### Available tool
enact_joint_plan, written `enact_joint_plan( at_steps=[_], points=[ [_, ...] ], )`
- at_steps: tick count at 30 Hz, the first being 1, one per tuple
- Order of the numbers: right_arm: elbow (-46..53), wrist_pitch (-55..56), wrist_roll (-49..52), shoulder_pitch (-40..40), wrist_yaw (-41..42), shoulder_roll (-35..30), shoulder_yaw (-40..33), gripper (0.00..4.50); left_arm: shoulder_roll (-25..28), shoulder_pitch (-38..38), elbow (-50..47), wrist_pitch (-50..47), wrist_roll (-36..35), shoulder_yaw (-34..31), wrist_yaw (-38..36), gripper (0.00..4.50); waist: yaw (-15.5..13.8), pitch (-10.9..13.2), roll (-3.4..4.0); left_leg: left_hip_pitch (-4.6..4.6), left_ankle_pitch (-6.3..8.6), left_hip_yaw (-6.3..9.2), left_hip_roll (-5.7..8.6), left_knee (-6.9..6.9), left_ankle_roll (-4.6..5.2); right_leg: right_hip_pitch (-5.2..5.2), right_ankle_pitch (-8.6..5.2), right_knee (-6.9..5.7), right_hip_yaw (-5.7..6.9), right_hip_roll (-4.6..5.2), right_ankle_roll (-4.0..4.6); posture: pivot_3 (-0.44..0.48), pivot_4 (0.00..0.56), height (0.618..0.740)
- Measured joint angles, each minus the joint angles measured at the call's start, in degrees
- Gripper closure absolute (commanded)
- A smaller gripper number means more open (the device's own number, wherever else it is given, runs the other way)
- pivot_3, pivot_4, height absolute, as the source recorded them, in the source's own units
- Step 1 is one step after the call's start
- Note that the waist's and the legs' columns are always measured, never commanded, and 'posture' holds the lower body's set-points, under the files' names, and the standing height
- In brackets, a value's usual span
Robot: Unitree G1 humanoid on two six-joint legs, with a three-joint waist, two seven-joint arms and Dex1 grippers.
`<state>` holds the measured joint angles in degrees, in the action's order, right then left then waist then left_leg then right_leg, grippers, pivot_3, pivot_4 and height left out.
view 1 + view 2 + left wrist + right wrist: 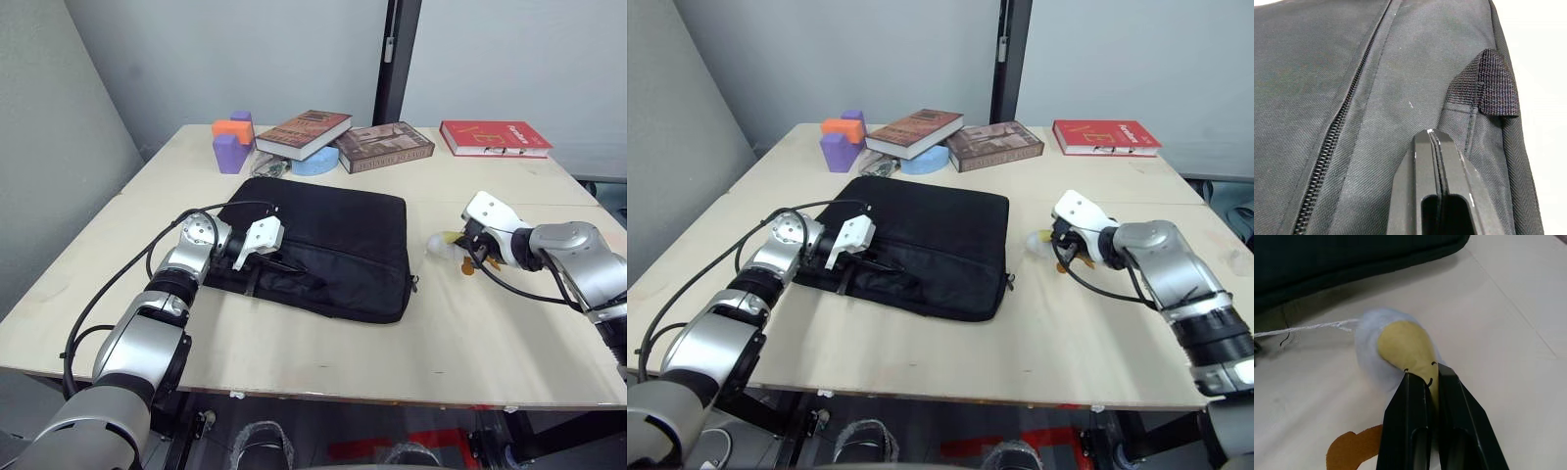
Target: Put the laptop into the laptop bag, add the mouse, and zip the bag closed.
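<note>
Pressed shut, the left hand (279, 257) is laid on the laptop bag (333, 240); a plush toy (1396, 350) is pinched by the right hand (1422, 382) near the bench's right edge.

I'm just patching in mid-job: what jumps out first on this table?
The laptop bag lies flat and black mid-table, with the left gripper shut over its near-left edge by the handles. To its right, the right gripper is shut on a white-and-yellow plush toy. Books and purple and orange blocks line the far edge.

Laptop bag (1400, 73) matt woven cloth; table (470, 323) pale smooth wood.
</note>
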<state>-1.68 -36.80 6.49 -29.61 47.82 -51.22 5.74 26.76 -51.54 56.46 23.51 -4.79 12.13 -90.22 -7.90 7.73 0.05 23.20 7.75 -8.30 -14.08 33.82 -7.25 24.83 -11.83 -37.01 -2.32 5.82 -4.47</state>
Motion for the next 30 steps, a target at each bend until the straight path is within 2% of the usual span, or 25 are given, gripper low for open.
enact_joint_plan(
  at_steps=[1,7,10,14,20,25,30],
  points=[
    [0.0,-0.1,-0.1,0.0,0.1,0.0,0.0,4.44,0.0,0.0,0.0,-0.2,0.0,0.0,0.0,4.50,0.0,0.0,0.00,0.01,0.00,0.00,0.00,0.00,0.00,0.00,0.00,0.01,0.00,0.00,0.00,0.000,0.150,0.725],
    [1.5,-5.0,2.9,4.2,2.7,-1.0,-1.9,2.42,-0.9,0.6,-2.2,-6.0,-2.4,-0.7,-0.1,4.50,-0.5,0.1,-0.01,0.06,0.00,0.00,0.00,-0.02,0.00,0.04,0.00,0.06,0.01,0.00,0.00,0.000,0.150,0.725],
    [2.4,-5.6,4.4,5.4,3.6,-2.1,-4.0,1.37,0.0,2.3,-7.1,-10.5,-5.0,0.0,-0.2,4.50,-0.3,0.2,-0.03,0.12,0.00,-0.02,-0.02,-0.07,0.00,0.12,0.00,0.09,0.02,-0.02,0.00,0.000,0.150,0.725],
    [2.0,-6.0,5.5,4.3,3.0,-2.8,-7.6,0.02,2.9,6.5,-19.3,-18.0,-9.6,1.8,-0.3,4.50,0.5,0.3,-0.03,0.57,-0.01,0.02,-0.10,-0.08,0.00,0.56,0.01,0.08,0.11,-0.10,0.01,0.000,0.150,0.725],
    [3.6,-8.9,9.9,6.1,6.7,-5.5,-10.7,0.02,8.2,10.4,-29.9,-23.9,-12.8,1.3,-0.3,4.50,1.0,0.3,0.00,0.74,0.00,0.03,-0.12,-0.21,0.00,0.69,0.00,0.26,0.17,-0.14,0.01,0.000,0.150,0.725],
    [5.3,-10.8,14.5,10.2,10.5,-10.0,-17.8,0.02,13.8,13.8,-37.7,-29.2,-15.5,-3.0,0.1,4.50,1.0,0.3,0.00,0.75,0.00,0.05,-0.13,-0.19,0.00,0.66,0.00,0.29,0.19,-0.13,0.02,0.000,0.150,0.725],
    [8.6,-11.8,21.0,17.7,17.0,-12.1,-26.2,0.02,18.4,16.0,-41.8,-34.7,-18.2,-8.8,2.1,4.50,0.9,0.3,0.00,0.77,0.00,0.05,-0.14,-0.12,0.02,0.67,0.00,0.27,0.19,-0.13,0.02,0.000,0.150,0.725]
  ],
)
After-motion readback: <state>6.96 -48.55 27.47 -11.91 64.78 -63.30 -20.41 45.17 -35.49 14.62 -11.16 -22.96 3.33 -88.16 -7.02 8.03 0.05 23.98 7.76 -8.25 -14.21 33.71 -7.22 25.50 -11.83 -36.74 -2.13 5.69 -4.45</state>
